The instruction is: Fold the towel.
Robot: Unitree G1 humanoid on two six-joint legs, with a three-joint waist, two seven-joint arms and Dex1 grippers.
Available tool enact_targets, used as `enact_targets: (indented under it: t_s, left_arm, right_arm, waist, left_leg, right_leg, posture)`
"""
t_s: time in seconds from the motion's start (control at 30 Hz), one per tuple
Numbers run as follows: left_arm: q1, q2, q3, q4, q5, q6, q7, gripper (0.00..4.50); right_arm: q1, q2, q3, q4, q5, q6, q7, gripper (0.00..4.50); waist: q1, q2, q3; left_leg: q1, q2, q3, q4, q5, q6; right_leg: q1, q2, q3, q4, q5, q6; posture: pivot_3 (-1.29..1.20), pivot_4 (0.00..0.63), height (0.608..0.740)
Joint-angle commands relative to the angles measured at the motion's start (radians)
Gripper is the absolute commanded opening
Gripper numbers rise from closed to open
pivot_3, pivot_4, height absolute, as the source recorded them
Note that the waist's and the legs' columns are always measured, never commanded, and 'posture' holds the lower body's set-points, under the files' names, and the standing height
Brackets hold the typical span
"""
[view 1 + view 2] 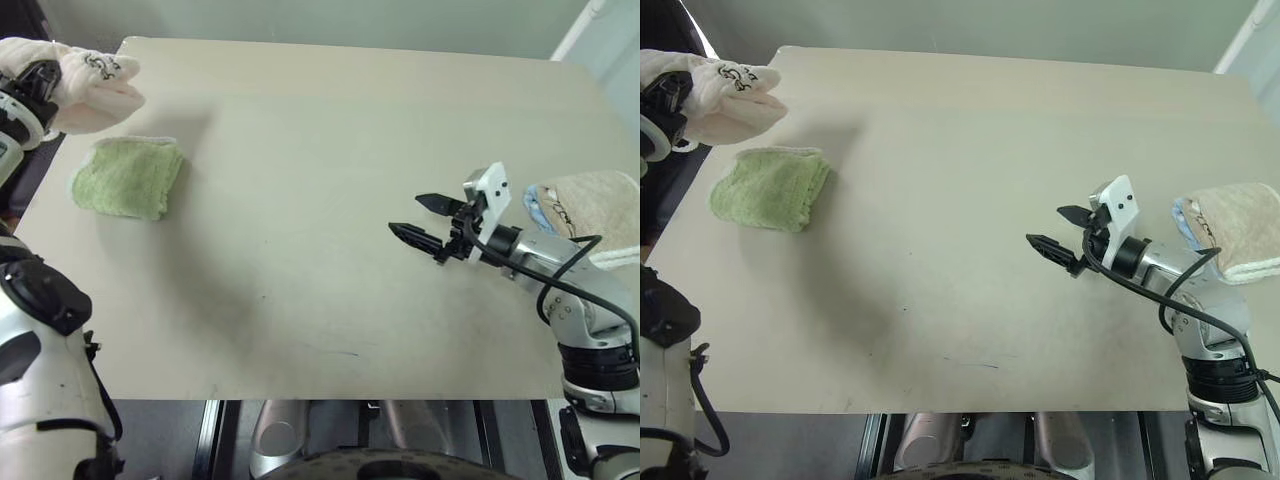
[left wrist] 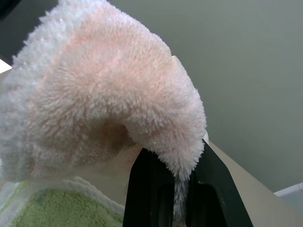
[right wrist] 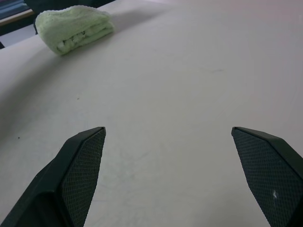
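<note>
The pale pink towel (image 1: 92, 85) hangs bunched in the air at the table's far left corner, its dark logo facing up. My left gripper (image 1: 40, 82) is shut on it; in the left wrist view the pink pile (image 2: 109, 99) drapes over the two black fingers (image 2: 147, 189), pinched between them. My right gripper (image 1: 424, 220) hovers open over the right half of the table, pointing left, with nothing between its fingers (image 3: 83, 156).
A folded light green towel (image 1: 128, 176) lies on the beige table (image 1: 320, 260) just below the pink one. A folded beige towel with a blue layer (image 1: 590, 212) rests at the table's right edge.
</note>
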Motion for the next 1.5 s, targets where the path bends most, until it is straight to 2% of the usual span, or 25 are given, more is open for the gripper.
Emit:
enact_targets:
  t_s: [0.03,0.23,0.5,0.73,0.83,1.07,1.17,1.33,1.5]
  left_arm:
    - [0.011,0.001,0.002,-0.009,-0.007,-0.021,-0.031,0.03]
    - [0.084,-0.018,0.016,-0.066,-0.046,0.067,-0.046,0.03]
    - [0.291,-0.049,0.105,-0.31,-0.139,0.255,0.031,0.03]
    - [0.419,-0.111,0.193,-0.424,-0.178,0.254,0.135,0.03]
    - [0.454,-0.135,0.217,-0.463,-0.214,0.299,0.158,0.84]
    - [0.507,-0.189,0.263,-0.504,-0.249,0.271,0.211,3.38]
    - [0.515,-0.202,0.282,-0.555,-0.308,0.307,0.19,4.47]
    - [0.592,-0.188,0.284,-0.648,-0.39,0.409,0.161,4.49]
    - [0.771,-0.102,0.276,-0.764,-0.457,0.505,0.026,4.49]
  right_arm:
    - [-0.001,-0.019,-0.014,-0.03,-0.008,-0.011,0.014,4.5]
    - [0.04,-0.027,-0.035,-0.071,0.002,0.001,0.0,4.5]
    - [0.097,-0.067,-0.054,-0.092,-0.017,-0.01,0.005,4.5]
    - [0.07,-0.061,-0.034,-0.062,-0.039,-0.026,0.003,4.5]
    - [0.067,-0.063,-0.026,-0.053,-0.055,-0.036,0.012,4.5]
    - [0.053,-0.062,-0.029,-0.032,-0.071,-0.051,0.021,4.5]
    - [0.053,-0.061,-0.031,-0.028,-0.078,-0.058,0.025,4.5]
    - [0.05,-0.06,-0.039,-0.029,-0.083,-0.078,0.032,4.5]
    - [0.074,-0.055,-0.071,-0.044,-0.055,-0.073,0.037,4.5]
  waist:
    - [-0.001,0.0,0.0]
    - [-0.004,0.0,0.0]
    - [-0.007,-0.002,-0.001]
    - [-0.007,-0.002,-0.001]
    - [-0.007,-0.003,-0.002]
    - [-0.007,-0.003,-0.002]
    - [-0.007,-0.004,-0.002]
    - [-0.009,-0.004,-0.002]
    - [-0.013,-0.004,-0.003]
  left_leg:
    - [0.0,0.0,0.0,0.0,0.001,-0.001]
    - [0.0,0.0,0.001,0.0,0.001,-0.001]
    - [0.001,0.001,0.001,0.001,0.003,-0.001]
    - [0.007,0.001,0.001,0.001,0.003,-0.001]
    - [0.007,0.001,0.001,0.001,0.003,0.0]
    - [0.008,0.0,0.001,0.001,0.004,0.001]
    - [0.008,0.0,0.001,0.002,0.004,0.003]
    - [0.009,0.0,0.002,0.002,0.004,0.003]
    - [0.01,0.001,0.001,0.001,0.004,0.003]
  right_leg:
    - [0.0,0.0,0.0,0.0,0.0,0.0]
    - [0.0,0.0,0.0,0.001,0.001,0.0]
    - [0.001,0.0,0.0,0.001,0.001,0.001]
    - [0.006,0.0,0.0,0.002,0.002,0.0]
    - [0.007,0.0,0.0,0.003,0.003,0.0]
    - [0.007,0.0,0.0,0.004,0.005,-0.001]
    - [0.007,0.0,0.0,0.006,0.005,-0.002]
    - [0.007,0.0,0.0,0.007,0.005,-0.002]
    - [0.006,0.001,0.0,0.009,0.006,-0.004]
  posture:
    - [0.0,0.15,0.697]
    - [0.0,0.15,0.697]
    - [0.0,0.15,0.697]
    - [0.0,0.15,0.697]
    - [0.0,0.15,0.697]
    - [0.0,0.15,0.697]
    - [0.0,0.15,0.697]
    - [0.0,0.15,0.697]
    - [0.0,0.15,0.697]
